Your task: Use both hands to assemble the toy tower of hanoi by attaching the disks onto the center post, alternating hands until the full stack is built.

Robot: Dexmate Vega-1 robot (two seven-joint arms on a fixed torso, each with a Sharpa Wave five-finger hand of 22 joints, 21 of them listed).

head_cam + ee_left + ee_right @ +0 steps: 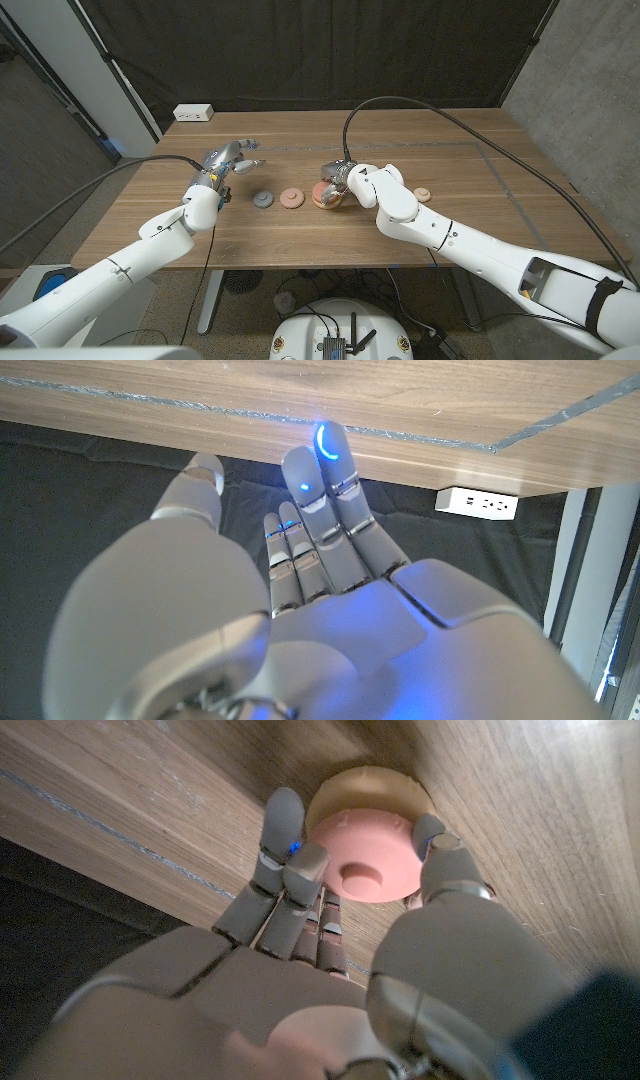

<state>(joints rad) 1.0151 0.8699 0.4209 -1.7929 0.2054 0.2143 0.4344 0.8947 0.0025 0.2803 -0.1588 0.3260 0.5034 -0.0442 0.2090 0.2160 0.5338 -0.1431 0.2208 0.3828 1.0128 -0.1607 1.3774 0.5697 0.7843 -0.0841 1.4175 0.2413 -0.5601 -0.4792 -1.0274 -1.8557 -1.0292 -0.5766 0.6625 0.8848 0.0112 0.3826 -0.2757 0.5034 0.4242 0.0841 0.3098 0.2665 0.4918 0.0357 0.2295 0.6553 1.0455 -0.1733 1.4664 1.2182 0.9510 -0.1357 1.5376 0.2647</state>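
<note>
Wooden table (470, 190): right hand (330, 910) grips pink disk (365, 860) atop tan base (345, 792); left hand (225, 165) empty, fingers apart.

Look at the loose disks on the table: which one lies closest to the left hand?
The grey disk. It lies just right of the left hand; the pink disk is farther, and the small disk lies beyond the right arm.

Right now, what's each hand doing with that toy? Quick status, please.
Left hand open, holding nothing. Right hand gripping pink disk over tan base. Grey disk and another pink disk waiting on table. Nothing blocking.
</note>
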